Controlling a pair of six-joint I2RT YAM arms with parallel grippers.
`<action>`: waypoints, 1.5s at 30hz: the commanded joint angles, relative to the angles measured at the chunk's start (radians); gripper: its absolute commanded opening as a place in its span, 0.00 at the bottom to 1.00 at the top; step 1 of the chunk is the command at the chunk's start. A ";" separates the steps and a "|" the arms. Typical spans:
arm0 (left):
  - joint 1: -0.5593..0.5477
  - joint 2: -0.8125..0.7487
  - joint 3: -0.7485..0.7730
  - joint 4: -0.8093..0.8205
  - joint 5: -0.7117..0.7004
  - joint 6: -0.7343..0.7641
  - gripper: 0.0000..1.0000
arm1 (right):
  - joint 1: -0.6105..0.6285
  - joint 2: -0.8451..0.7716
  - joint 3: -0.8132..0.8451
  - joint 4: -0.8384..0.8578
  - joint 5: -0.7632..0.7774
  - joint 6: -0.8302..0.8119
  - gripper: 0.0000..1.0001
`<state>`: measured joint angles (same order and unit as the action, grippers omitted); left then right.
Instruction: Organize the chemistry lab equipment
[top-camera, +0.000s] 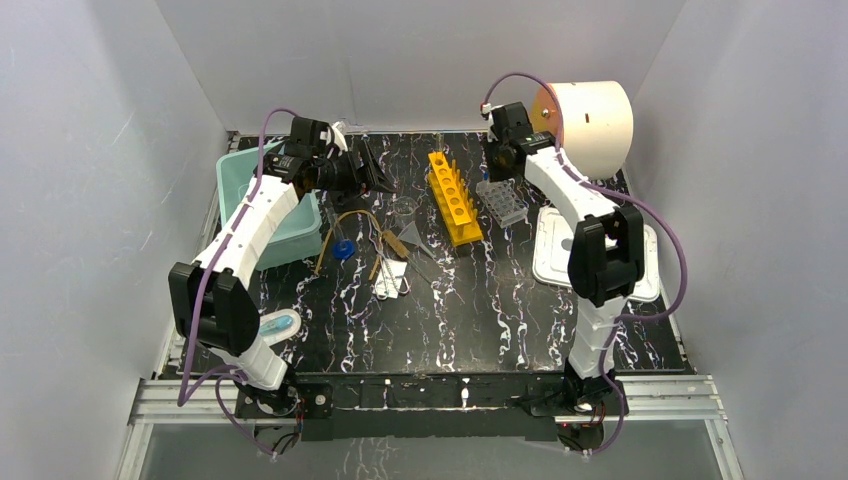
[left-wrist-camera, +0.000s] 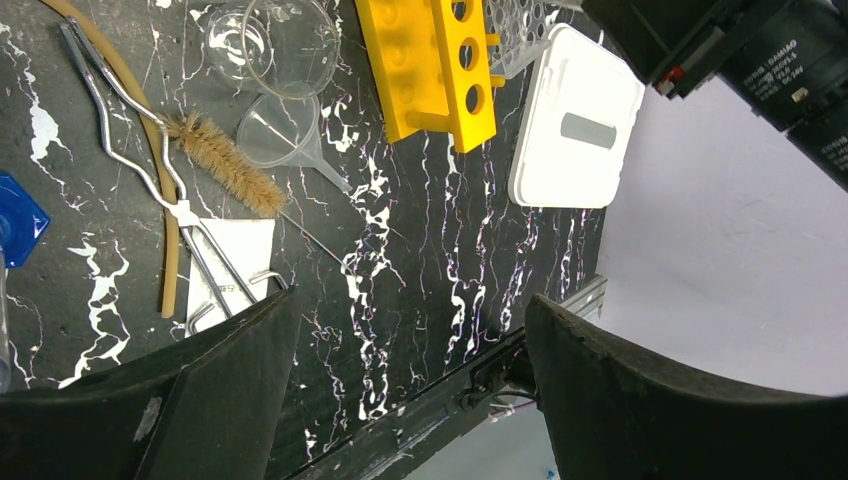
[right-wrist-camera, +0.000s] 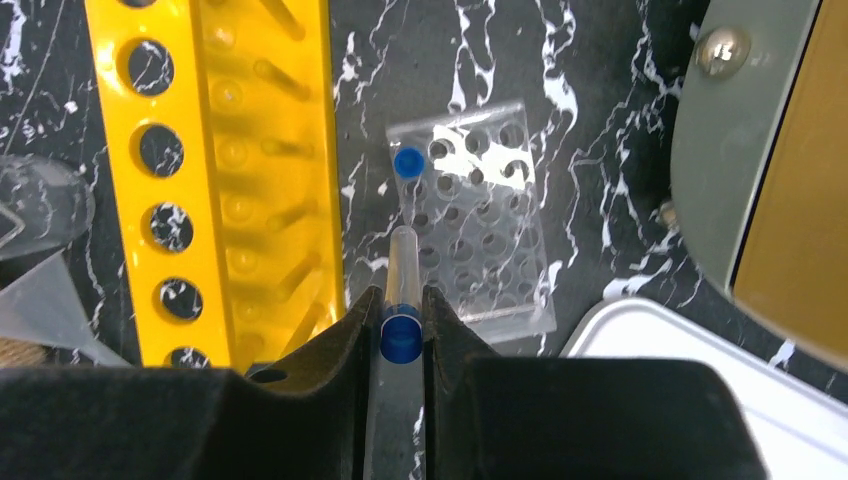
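Observation:
My right gripper (right-wrist-camera: 402, 318) is shut on a clear tube with a blue cap (right-wrist-camera: 402, 290), held over the near left edge of the clear plastic tube rack (right-wrist-camera: 475, 220). Another blue-capped tube (right-wrist-camera: 407, 161) stands in that rack. The yellow rack (top-camera: 455, 197) lies just left of it. My left gripper (left-wrist-camera: 410, 350) is open and empty, high over the table's far left. Below it lie the glass beaker (left-wrist-camera: 290, 45), clear funnel (left-wrist-camera: 285, 130), bristle brush (left-wrist-camera: 220, 160), wire tongs (left-wrist-camera: 130, 160) and amber rubber tube (left-wrist-camera: 160, 200).
A teal bin (top-camera: 262, 200) stands at the far left under the left arm. A white tray (top-camera: 560, 250) lies right of the racks, below the right arm. A large white drum (top-camera: 590, 125) sits at the back right. A clear measuring cylinder with a blue base stands near the amber tube.

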<state>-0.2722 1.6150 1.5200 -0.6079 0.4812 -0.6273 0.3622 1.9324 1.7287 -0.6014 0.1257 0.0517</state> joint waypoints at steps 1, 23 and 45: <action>-0.004 -0.012 0.028 -0.020 -0.004 0.014 0.81 | -0.002 0.057 0.095 0.043 0.027 -0.092 0.19; -0.003 0.028 0.072 -0.039 -0.029 0.026 0.81 | -0.002 0.160 0.197 -0.019 -0.024 -0.094 0.21; -0.003 0.015 0.058 -0.039 -0.028 0.028 0.81 | -0.002 0.206 0.211 -0.038 0.005 -0.106 0.22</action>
<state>-0.2722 1.6539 1.5547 -0.6331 0.4503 -0.6151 0.3622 2.1170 1.8900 -0.6491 0.1104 -0.0341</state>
